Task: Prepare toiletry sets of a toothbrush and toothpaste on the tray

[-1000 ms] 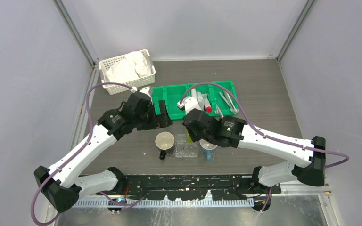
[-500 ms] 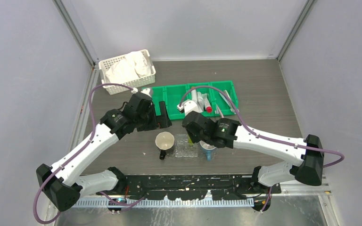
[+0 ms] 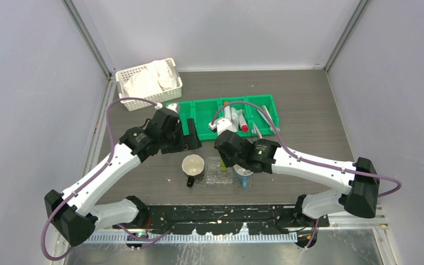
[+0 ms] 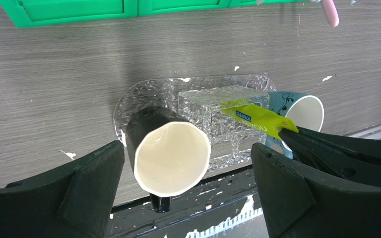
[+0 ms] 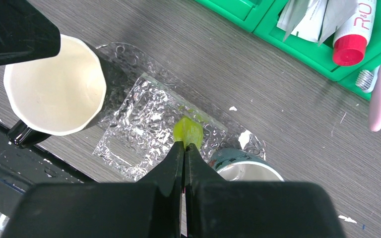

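The right tool (image 5: 184, 147) is pressed together on the flat end of a yellow-green toothpaste tube (image 5: 189, 130) and holds it, tilted, over the middle of the clear tray (image 5: 129, 144). The tube's free end points down at a raised clear block in the tray's centre; whether it touches the plastic cannot be told.

The left tool (image 3: 190, 137) hangs above the desk (image 3: 309, 110) between the tray and the green bin (image 3: 199, 110). Its fingers (image 4: 79, 193) are spread wide with nothing between them, and its wrist camera looks down onto the tray.

A black mug (image 5: 54, 91) with a cream inside stands on the tray's left end. A blue-green mug (image 5: 243, 171) sits at the right end (on the plastic or just beside it - the edge is too hard to read).

Behind the tray, the bin holds a tube with a red cap (image 5: 352, 37) beside some pale packets. A pink toothbrush (image 5: 377, 99) lies across the bin's near rim, its handle reaching out over the desk - well apart from the tray.

At the far left corner stands a white basket (image 3: 126, 78) filled with white cloth.
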You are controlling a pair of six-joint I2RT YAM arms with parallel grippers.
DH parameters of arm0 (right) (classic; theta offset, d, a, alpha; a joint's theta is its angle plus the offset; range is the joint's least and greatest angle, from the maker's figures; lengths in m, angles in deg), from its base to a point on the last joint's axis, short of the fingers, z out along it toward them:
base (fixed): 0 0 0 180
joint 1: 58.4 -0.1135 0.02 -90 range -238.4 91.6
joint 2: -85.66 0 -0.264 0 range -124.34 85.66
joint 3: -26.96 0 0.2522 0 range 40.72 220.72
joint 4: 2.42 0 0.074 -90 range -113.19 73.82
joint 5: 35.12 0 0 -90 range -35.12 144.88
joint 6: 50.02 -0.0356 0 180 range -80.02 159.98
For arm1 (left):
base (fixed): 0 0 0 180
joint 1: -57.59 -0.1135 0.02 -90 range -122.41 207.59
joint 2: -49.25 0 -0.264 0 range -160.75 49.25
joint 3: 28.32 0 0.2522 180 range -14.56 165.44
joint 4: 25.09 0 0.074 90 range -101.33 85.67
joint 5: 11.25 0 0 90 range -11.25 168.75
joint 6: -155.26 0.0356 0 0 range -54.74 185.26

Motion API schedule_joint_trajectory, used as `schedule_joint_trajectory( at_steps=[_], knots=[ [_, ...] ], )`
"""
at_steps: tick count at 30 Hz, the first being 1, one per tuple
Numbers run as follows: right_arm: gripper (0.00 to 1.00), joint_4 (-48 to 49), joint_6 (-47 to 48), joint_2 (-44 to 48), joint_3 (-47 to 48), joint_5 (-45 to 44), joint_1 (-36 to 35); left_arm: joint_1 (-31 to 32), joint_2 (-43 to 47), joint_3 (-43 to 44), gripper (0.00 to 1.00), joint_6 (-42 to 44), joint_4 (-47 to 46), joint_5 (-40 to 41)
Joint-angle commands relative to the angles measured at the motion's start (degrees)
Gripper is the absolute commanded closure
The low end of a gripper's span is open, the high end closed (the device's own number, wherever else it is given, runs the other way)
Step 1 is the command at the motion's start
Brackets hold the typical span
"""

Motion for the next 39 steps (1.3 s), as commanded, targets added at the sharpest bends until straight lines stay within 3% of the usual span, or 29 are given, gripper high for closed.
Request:
schedule_joint_trajectory(
  at_steps=[1,9,17,25,29,35,39],
  knots=[
    [0.95,3.90,-0.56,0.30,-0.80,-0.13,0.17,-0.40,0.14,-0.42,0.00,0.13,-2.00,-0.20],
    [0.95,4.84,-1.11,0.35,-2.25,-0.35,0.22,-0.40,0.16,-0.34,0.00,0.04,-2.07,-0.16],
    [0.65,3.67,-1.18,1.68,-1.30,0.13,0.25,-0.49,0.16,0.10,0.00,0.13,-1.74,-0.12],
    [0.64,-0.13,-0.56,5.22,4.05,-0.17,0.21,-0.42,0.35,0.45,0.00,0.13,-1.53,0.13],
    [0.61,-0.77,1.11,7.87,8.52,-5.24,0.60,-0.49,0.67,0.37,0.00,0.22,-1.00,0.33],
    [0.61,1.75,2.61,4.94,9.64,-2.85,12.80,-0.70,1.55,0.80,0.00,0.48,-0.04,0.65],
    [0.69,7.20,3.59,-0.35,6.13,-1.81,17.39,-0.93,2.44,0.98,0.00,0.70,0.79,1.00]
  ],
)
